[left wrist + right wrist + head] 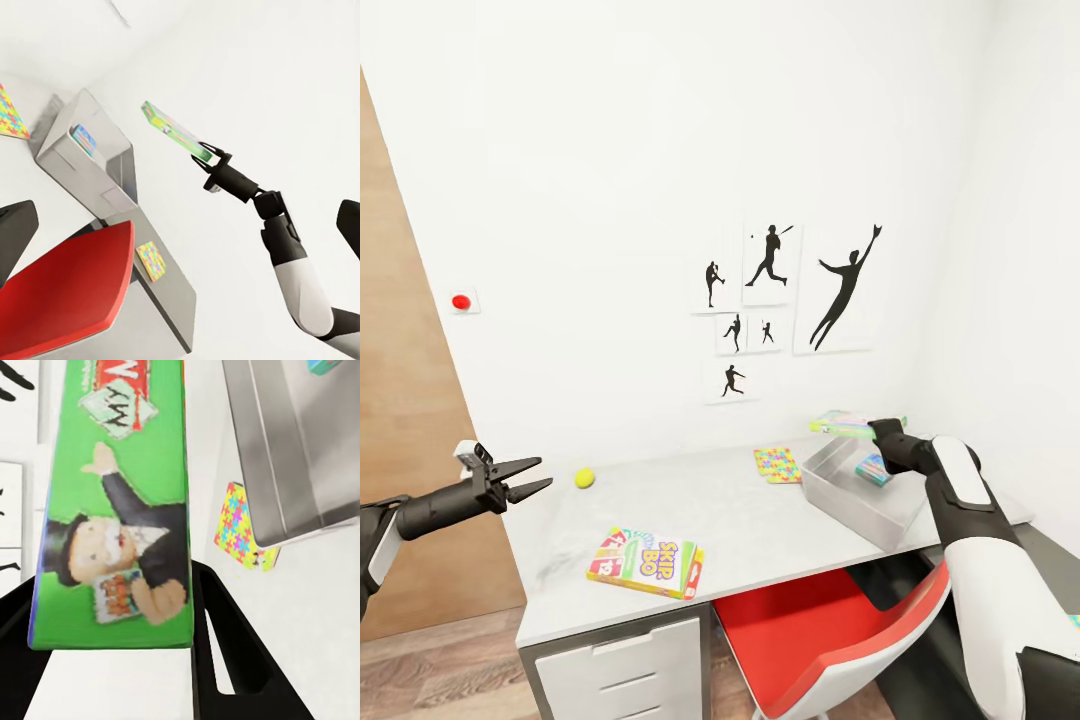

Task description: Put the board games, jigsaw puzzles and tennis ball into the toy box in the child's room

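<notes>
Head view, left to right: left gripper off desk's left end, fingers apart, empty. Tennis ball just beside it on table. Yellow-green-red board game near front edge. Jigsaw puzzle beside toy box. Right gripper clamped on green board game, held flat above box's far rim, long axis running out leftward; drop point lies just nearer, below.

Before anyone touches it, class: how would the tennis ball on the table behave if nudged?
The tennis ball is round and sits free on the smooth table, so it would probably roll. It lies near the table's left edge, so it might drop off. It looks small, likely light.
</notes>
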Controlling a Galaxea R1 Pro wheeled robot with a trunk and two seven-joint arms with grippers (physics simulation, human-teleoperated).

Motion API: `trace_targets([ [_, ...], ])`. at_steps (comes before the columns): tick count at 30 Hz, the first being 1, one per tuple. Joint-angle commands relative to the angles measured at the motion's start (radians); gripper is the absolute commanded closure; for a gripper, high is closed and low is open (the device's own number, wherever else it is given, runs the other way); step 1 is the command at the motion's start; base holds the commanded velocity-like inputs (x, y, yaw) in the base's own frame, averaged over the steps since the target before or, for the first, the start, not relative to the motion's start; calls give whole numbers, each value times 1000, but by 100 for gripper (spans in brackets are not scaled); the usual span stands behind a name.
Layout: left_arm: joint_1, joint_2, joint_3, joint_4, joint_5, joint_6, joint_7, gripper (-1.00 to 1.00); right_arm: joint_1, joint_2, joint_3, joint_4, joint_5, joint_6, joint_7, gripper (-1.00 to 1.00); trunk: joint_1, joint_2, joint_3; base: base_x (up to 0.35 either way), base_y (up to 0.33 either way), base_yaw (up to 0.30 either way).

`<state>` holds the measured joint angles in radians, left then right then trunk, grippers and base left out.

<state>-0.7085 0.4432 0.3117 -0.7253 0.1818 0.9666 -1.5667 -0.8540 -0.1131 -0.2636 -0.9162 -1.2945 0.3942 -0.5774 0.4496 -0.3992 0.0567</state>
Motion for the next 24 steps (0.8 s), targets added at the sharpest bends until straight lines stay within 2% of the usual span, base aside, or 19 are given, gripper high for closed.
trace_targets([
  [1, 0, 0, 0, 0, -1, 11, -4, -100, 0, 0, -2, 0, -5, 3, -5, 100, 0, -1, 0, 0, 0, 0],
  [9, 0, -1, 0, 0, -1, 10, -4, -100, 0, 4, -3, 3, -3, -11, -3, 100, 0, -1, 0, 41, 0, 0],
  [13, 0, -1, 0, 0, -1, 11, -4, -100, 0, 15, -2, 8, -1, -65, -3, 100, 0, -1, 0, 8, 0, 0],
  [16, 0, 0, 0, -1, -1, 11, -4, -100, 0, 17, -1, 50, -1, -96, -2, 100, 0, -1, 0, 17, 0, 0],
  [24, 0, 0, 0, -16, -1, 9, -4, -100, 0, 13, -2, 94, -2, -99, 21, 100, 0, -1, 0, 33, 9, 0],
])
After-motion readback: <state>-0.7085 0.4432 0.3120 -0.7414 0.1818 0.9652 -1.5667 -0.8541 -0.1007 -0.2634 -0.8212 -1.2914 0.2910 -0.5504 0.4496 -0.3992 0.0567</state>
